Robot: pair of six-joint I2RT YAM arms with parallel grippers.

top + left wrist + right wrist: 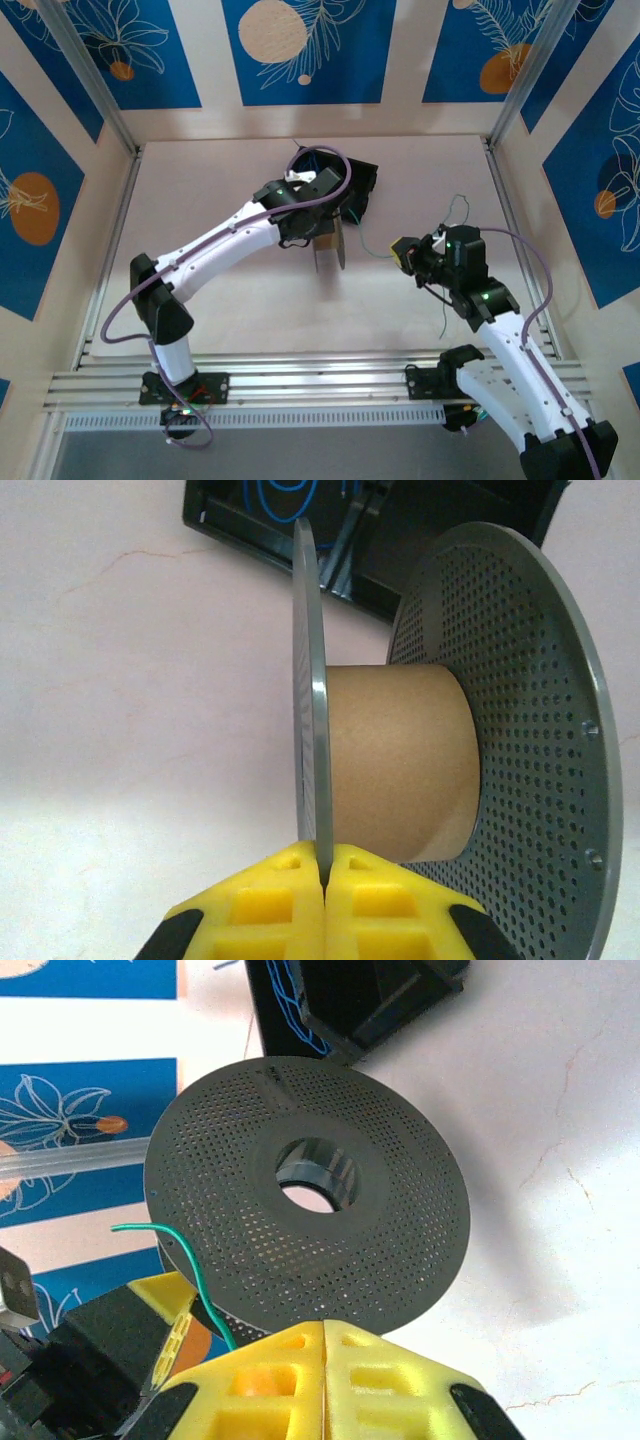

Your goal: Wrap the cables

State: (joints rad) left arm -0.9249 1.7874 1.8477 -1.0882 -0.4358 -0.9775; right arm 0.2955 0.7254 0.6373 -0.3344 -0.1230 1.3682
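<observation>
From above, the left fingers (320, 240) meet a spool (332, 256) held on edge above the tabletop (200, 170), just in front of a black tray (362, 185). The right fingers (401, 255) sit to its right, and a green cable (378, 254) lies between them and the spool.

At the left wrist, the left fingers (322, 880) are clenched on the rim of the spool's (400, 765) thin grey disc. A blue cable (258, 498) lies in the tray (230, 525) behind.

At the right wrist, the right fingers (322, 1348) are pressed together. The green cable (190, 1260) crosses the spool's (400, 1240) face and drops behind them; whether it is pinched I cannot tell.
</observation>
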